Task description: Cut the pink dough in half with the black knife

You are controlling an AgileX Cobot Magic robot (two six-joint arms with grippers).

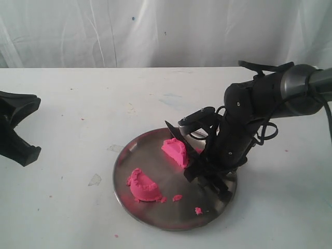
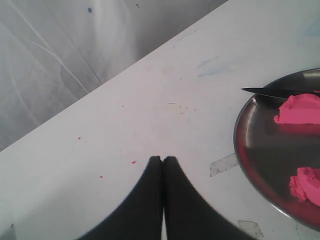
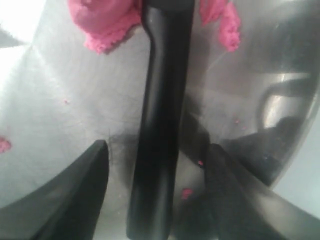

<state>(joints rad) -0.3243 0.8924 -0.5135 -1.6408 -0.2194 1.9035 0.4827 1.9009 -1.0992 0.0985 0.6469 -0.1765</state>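
Right gripper (image 3: 155,165), fingers spread wide either side of the long black knife (image 3: 161,125) resting on the round steel plate (image 1: 132,155), seems to be releasing it, since the bright pink dough (image 1: 175,150) already sits halved: one chunk at twelve o'clock, the other at eight.

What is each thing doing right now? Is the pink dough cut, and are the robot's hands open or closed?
pink dough: cut into two chunks, lying apart on the plate.
black knife: lying on the plate, handle between the right fingers, not gripped.
steel plate: flat on the table, with pink crumbs on it.
left gripper: shut, empty, off to the side of the plate.
right gripper: open, over the plate.
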